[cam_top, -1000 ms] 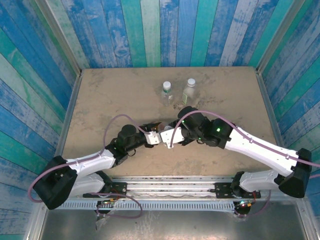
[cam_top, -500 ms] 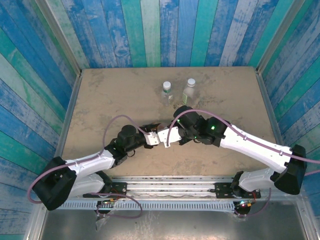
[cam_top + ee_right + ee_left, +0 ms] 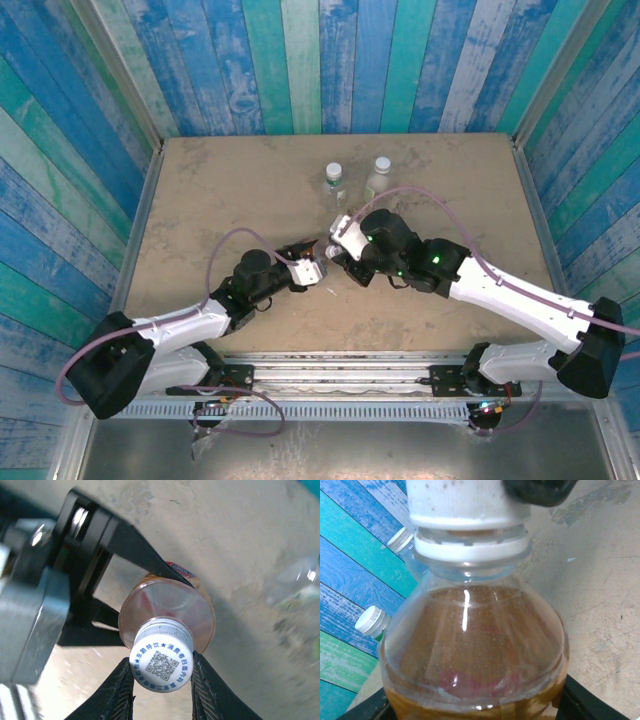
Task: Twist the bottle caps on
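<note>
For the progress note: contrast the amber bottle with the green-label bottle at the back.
The amber bottle holds orange-brown liquid; the green-label bottle looks clear. The amber bottle is clamped in the left gripper, its cap pinched by the right gripper; the green-label bottle stands free, untouched. Both wear white caps.

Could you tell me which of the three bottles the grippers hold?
The amber-liquid bottle: left gripper clamps its body, right gripper grips its cap. The short clear bottle and tall clear bottle stand free.
</note>
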You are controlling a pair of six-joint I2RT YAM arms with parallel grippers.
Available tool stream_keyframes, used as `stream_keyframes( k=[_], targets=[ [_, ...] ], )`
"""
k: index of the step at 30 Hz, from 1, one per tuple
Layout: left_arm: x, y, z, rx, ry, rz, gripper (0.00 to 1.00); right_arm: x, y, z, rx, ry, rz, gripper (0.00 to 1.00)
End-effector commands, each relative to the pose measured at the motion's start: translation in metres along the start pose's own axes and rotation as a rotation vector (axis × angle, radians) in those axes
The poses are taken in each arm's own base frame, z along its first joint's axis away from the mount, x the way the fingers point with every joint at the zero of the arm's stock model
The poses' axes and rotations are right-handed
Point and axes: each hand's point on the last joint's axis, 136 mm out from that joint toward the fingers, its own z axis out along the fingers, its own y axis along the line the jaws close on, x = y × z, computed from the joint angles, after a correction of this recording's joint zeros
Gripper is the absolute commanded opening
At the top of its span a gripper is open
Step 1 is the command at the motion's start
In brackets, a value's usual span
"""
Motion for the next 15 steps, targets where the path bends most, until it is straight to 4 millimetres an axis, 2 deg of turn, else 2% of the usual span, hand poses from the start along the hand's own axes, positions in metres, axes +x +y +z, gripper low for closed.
stream_keyframes(
  k=[1, 4, 7, 9, 11, 15],
  targets=[
    [-0.002, 0.005, 0.003, -0.025, -0.005, 0.019, 0.57, -0.015, 0.003, 0.000, -0.029, -0.031, 0.601, 0.11],
    [-0.002, 0.004, 0.003, -0.022, -0.007, 0.020, 0.57, -0.011, 0.006, 0.001, -0.038, 0.018, 0.695, 0.20],
    [-0.001, 0.001, 0.003, -0.011, -0.007, 0.021, 0.57, -0.011, 0.005, -0.003, -0.048, 0.030, 0.612, 0.29],
    [0.000, 0.000, 0.002, -0.007, -0.007, 0.019, 0.57, -0.013, 0.011, -0.010, -0.087, 0.028, 0.439, 0.38],
    [0.000, -0.005, 0.000, 0.014, -0.015, 0.022, 0.57, -0.010, 0.016, -0.020, -0.117, 0.030, 0.165, 0.49],
    [-0.004, -0.015, -0.002, 0.067, -0.038, 0.031, 0.57, 0.007, 0.011, -0.036, -0.104, 0.069, -0.327, 0.58]
  ],
)
